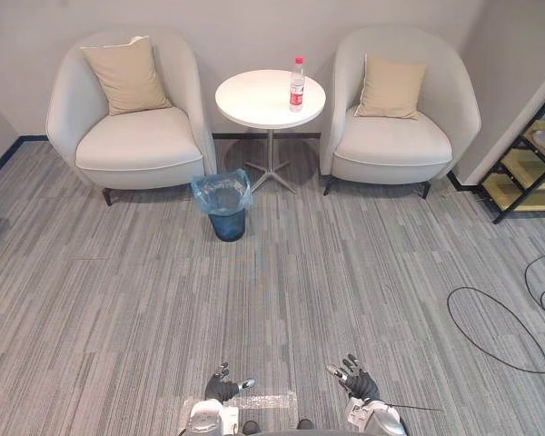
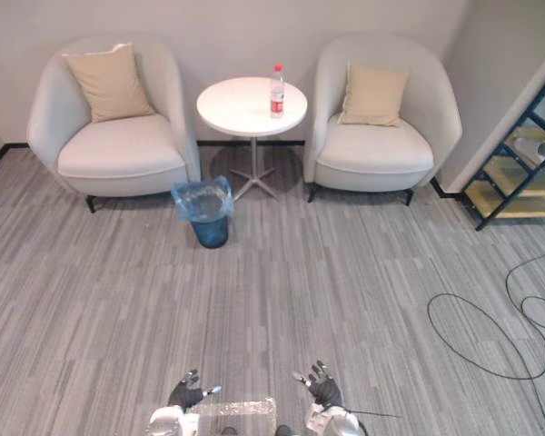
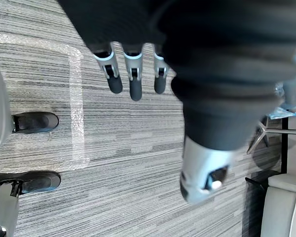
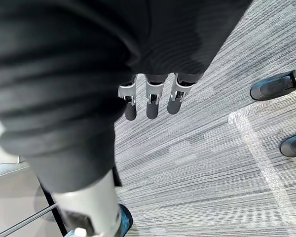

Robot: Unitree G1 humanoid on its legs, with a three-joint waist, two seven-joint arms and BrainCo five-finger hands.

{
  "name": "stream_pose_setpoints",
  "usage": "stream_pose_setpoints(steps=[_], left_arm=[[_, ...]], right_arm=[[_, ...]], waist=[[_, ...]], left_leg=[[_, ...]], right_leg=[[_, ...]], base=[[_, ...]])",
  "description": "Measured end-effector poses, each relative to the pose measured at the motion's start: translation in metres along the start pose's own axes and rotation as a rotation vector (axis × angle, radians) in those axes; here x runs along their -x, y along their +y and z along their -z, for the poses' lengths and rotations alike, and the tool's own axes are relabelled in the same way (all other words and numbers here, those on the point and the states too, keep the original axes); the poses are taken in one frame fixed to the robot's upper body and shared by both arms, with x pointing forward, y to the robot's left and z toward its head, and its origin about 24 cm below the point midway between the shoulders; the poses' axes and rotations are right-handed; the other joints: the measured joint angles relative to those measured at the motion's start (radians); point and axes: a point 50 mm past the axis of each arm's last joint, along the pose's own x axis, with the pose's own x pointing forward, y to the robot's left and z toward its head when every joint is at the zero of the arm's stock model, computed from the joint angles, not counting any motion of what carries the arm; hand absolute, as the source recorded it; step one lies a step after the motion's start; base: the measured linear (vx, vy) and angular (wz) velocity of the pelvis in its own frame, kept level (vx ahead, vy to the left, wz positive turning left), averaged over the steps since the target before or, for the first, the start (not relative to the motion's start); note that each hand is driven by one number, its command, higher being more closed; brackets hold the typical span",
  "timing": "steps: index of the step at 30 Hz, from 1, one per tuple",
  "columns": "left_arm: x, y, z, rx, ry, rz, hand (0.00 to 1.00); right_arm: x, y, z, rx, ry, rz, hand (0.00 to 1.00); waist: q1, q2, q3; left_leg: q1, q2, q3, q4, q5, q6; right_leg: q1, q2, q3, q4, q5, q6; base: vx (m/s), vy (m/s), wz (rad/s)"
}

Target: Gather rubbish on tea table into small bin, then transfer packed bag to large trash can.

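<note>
- I'm seeing the bottle [image 1: 297, 84] standing on the desk's [image 1: 254, 100] right side.
- Small bin [image 1: 225, 209] sitting on the carpet [image 1: 345, 272] beside the desk base.
- Left hand [image 1: 222, 388] and right hand [image 1: 356, 381] hanging low — fingers [image 3: 133, 85] spread, holding nothing.

No lettering, number or sign is legible anywhere in the room. The one printed surface, a red label [image 1: 297, 85] wrapped round the plastic water bottle [image 1: 297, 93] standing upright on the round white desk [image 1: 254, 100], is too small for any word on it to be made out.
</note>
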Motion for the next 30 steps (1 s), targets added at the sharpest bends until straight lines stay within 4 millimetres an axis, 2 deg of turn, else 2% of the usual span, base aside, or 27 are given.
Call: stream_pose_setpoints(steps=[15, 27, 30], left_arm=[[-0.0016, -0.0009, 0.0005, -0.012, 0.013, 0.031, 0.0], [-0.0052, -0.0043, -0.0018, -0.064, 0.041, 0.092, 0.0], [-0.0063, -0.0045, -0.0045, -0.066, 0.039, 0.093, 0.0]], right_arm=[[-0.002, 0.0009, 0.0015, 0.029, 0.028, -0.002, 0.0], [-0.0032, 0.0041, 0.0018, 0.059, 0.048, -0.029, 0.0], [-0.0033, 0.0039, 0.0013, 0.057, 0.045, -0.028, 0.0]], waist=[[0.0, -0.003, 0.002], [0.0, -0.02, 0.015], [-0.001, -0.02, 0.016]], left_leg=[[0.002, 0.001, 0.014, 0.0, -0.003, -0.003], [-0.004, 0.005, 0.025, 0.0, -0.009, -0.009], [-0.009, 0.011, 0.034, 0.001, -0.016, -0.02]], right_leg=[[-0.001, 0.0, 0.01, 0.0, 0.0, 0.0], [-0.011, 0.005, 0.022, -0.005, -0.001, -0.002], [-0.017, 0.01, 0.026, -0.002, -0.005, -0.007]], base=[[0.0, -0.001, -0.01], [-0.02, -0.014, -0.02], [0.0, -0.034, -0.06]])
